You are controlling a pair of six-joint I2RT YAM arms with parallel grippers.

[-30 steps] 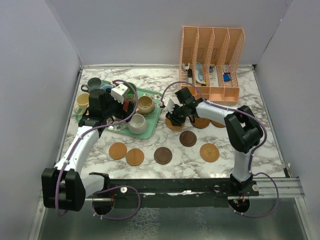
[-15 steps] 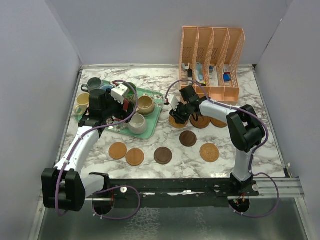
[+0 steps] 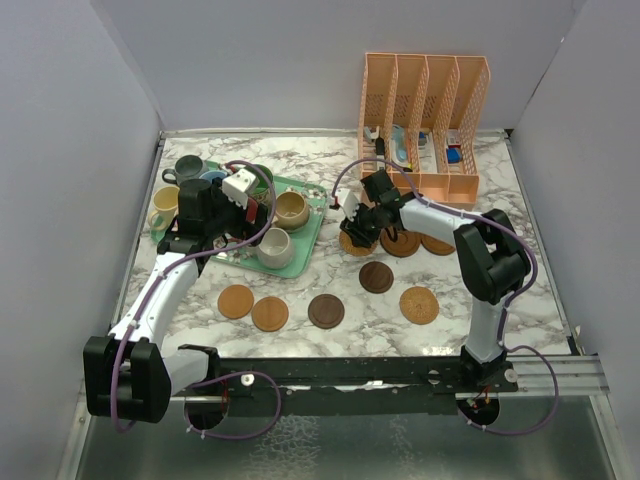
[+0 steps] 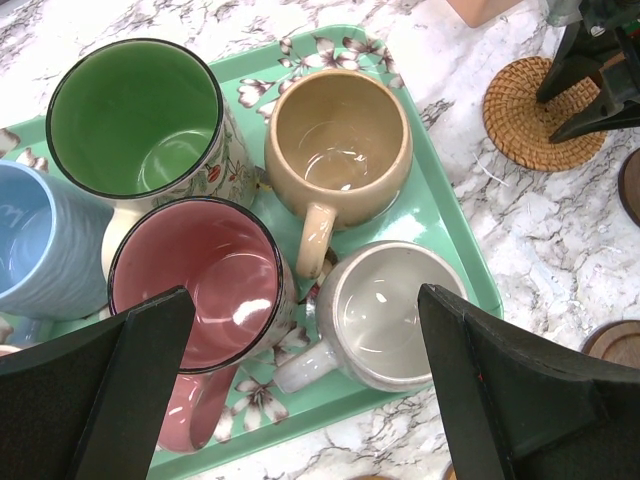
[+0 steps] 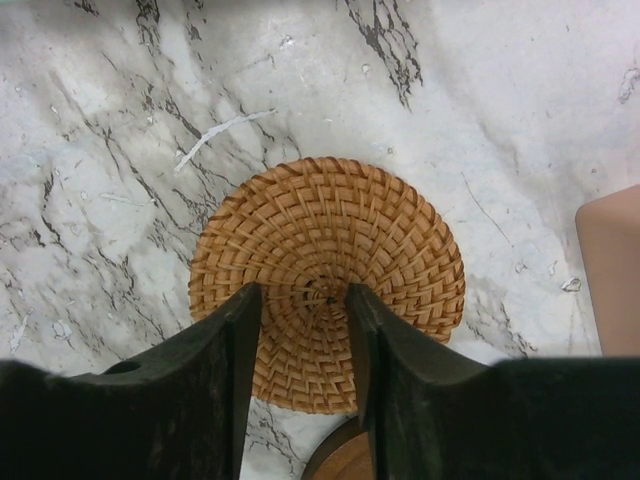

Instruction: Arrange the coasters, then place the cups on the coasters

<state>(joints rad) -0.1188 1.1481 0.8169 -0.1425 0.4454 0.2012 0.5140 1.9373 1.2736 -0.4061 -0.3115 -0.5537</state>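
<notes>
The left gripper hangs wide open over the green flowered tray, in the far-left part of the table, and holds nothing. Below it, between its fingers, stand the pink cup and the cream cup. Beyond them on the tray are the tan cup, the green cup and the blue cup. All five are upright and empty. The yellow cup and the dark grey cup stand near the table's left edge by the tray's far-left side. I cannot tell whether they are on the tray.

The right gripper points down at the middle of the woven coaster, which lies flat on the table just right of the tray. Its jaws stand a little apart and grasp nothing. I cannot tell whether the tips touch the weave.

Two more coasters lie just right of the woven one, partly hidden by the right arm. The other five coasters, tan and dark brown, lie flat and apart from each other towards the near edge. A peach file rack stands at the far-right corner.
</notes>
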